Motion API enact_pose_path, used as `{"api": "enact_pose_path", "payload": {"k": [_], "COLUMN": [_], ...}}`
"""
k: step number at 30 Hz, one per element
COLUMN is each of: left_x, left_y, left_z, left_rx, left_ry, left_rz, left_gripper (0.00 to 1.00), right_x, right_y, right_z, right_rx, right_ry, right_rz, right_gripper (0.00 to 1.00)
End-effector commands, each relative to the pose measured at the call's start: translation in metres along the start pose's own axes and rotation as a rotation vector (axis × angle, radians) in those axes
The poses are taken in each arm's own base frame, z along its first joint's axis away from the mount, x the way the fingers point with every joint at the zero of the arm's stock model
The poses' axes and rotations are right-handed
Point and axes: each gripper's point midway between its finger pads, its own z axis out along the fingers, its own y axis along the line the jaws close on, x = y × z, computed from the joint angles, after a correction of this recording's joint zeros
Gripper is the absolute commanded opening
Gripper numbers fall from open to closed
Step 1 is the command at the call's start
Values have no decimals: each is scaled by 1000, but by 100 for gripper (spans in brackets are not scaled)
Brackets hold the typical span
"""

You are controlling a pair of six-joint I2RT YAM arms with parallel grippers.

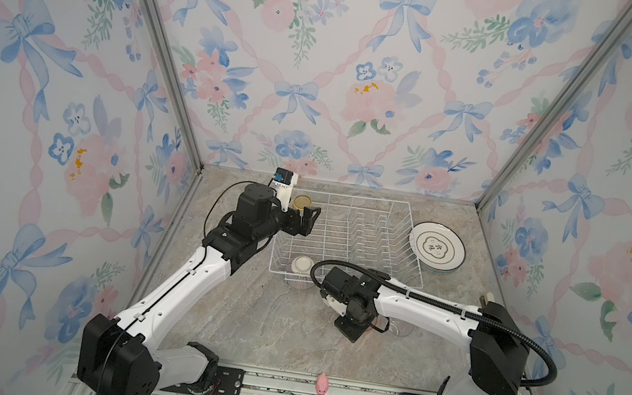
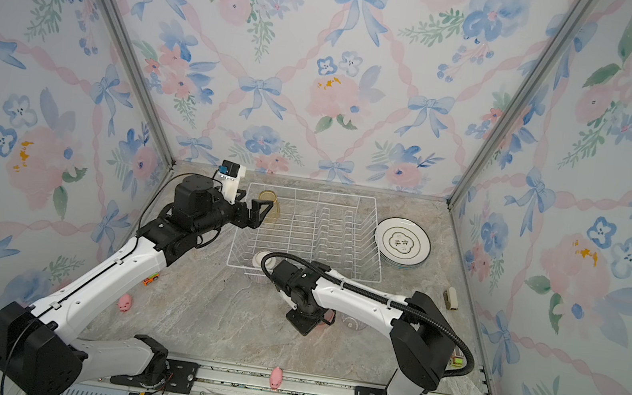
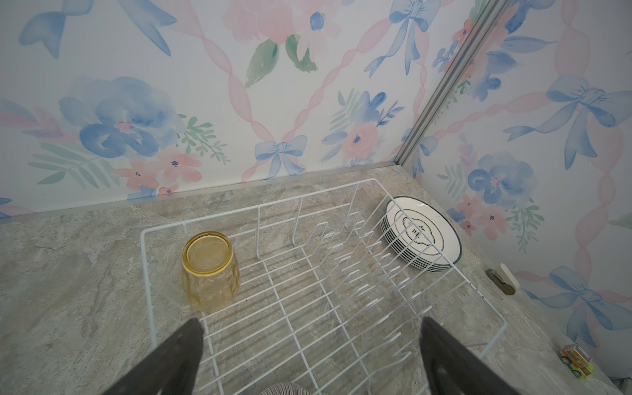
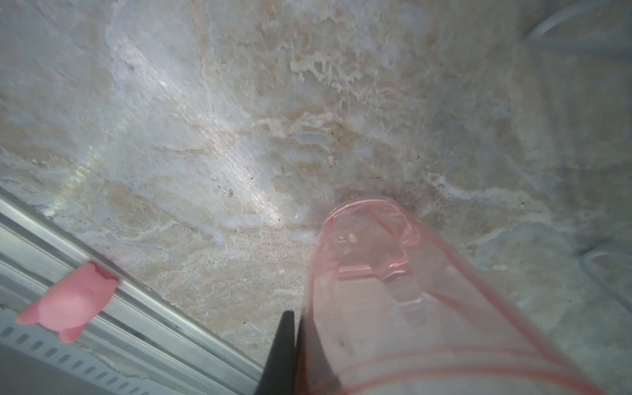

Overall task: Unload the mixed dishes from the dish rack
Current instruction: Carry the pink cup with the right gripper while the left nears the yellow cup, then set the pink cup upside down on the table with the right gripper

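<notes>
**Pink tumbler out of the rack, in my right pincer**

My right pincer [image 4: 295, 321] is all but closed. Its 2 fingers pinch the wall of the pink tumbler [image 4: 427, 307], low over the surface [image 4: 205, 136] and in front of the dish rack. I cannot tell whether the glass touches the surface. In a top view this pincer [image 1: 347, 333] points downward, and the clear tumbler [image 1: 400, 328] stands on the surface just beside it.

My left pincer [image 3: 311, 325] stands wide and holds nothing, hovering above the left side of the dish rack [image 3: 256, 207]. Ahead of it, the yellow tumbler [image 3: 210, 270] stands upside down in the rack's far left corner. The striped bowl [image 1: 301, 273] sits upside down at the rack's near left corner.

A stack of plates [image 1: 436, 247] lies on the surface just beside the rack's right side, and the top plate has a dark rim and lettering. A pink pig toy [image 1: 322, 384] lies on the front rail.
</notes>
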Motion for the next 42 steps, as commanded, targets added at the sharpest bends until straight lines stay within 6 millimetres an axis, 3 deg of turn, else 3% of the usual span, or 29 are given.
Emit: {"api": "enact_pose_path", "payload": {"k": [1,15,29,42], "left_x": [14,31,59,76], "left_y": [5,15,30,40], "left_z": [5,13,30,40], "left_rx": [-6,-51,-101,-133], "left_ry": [48,107,189,245], "left_rz": [3,1,-2,1], "left_gripper": [98,98,98,98], "right_x": [10,3,-5,-2], "right_y": [-7,-11,-10,-10], "right_z": [7,-5,-49,-94], "right_rx": [17,14,-31,-98], "right_ry": [45,-17,-177,-331], "right_rz": [-3,20,37,58], "right_gripper": [12,31,45,48]}}
